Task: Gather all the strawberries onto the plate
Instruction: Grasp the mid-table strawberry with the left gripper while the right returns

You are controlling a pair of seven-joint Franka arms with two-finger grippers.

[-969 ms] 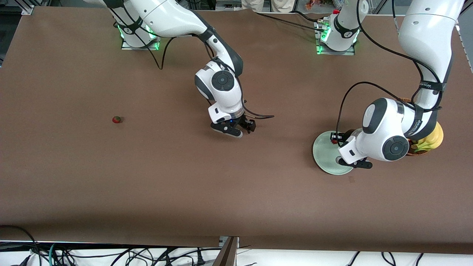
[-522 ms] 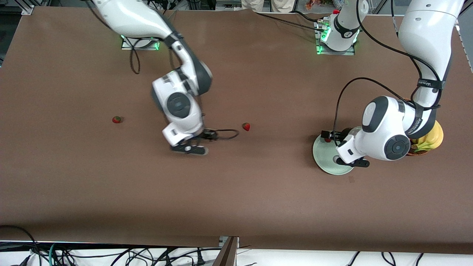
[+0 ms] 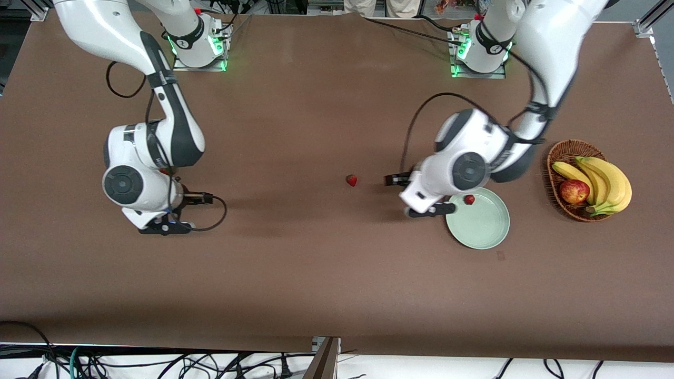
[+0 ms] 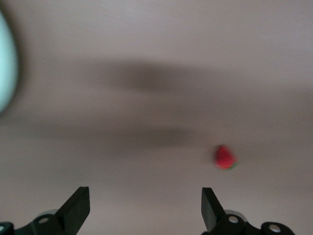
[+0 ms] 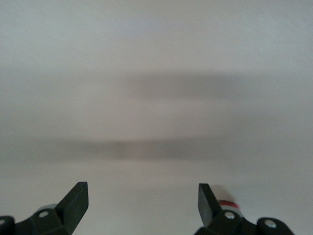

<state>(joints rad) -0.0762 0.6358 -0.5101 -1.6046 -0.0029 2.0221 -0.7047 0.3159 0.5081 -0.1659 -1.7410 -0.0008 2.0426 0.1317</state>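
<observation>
One strawberry (image 3: pixel 469 199) lies on the pale green plate (image 3: pixel 482 229), near its rim. A second strawberry (image 3: pixel 351 180) lies on the bare table at mid-table; it also shows in the left wrist view (image 4: pixel 225 157). My left gripper (image 3: pixel 429 211) is open and empty, over the table just beside the plate, between it and that berry. The plate's edge (image 4: pixel 5 63) shows in the left wrist view. My right gripper (image 3: pixel 164 229) is open and empty toward the right arm's end. The third strawberry (image 5: pixel 226 202) peeks out beside one right finger; the right arm mostly hides it in the front view.
A brown wicker basket (image 3: pixel 558 152) with bananas (image 3: pixel 605 181) and a red apple (image 3: pixel 574 190) stands beside the plate, toward the left arm's end of the table. Cables hang below the table's edge nearest the front camera.
The right arm swung from mid-table toward its own end, uncovering the middle strawberry. The left gripper let go of a strawberry onto the plate and moved off it toward mid-table.
</observation>
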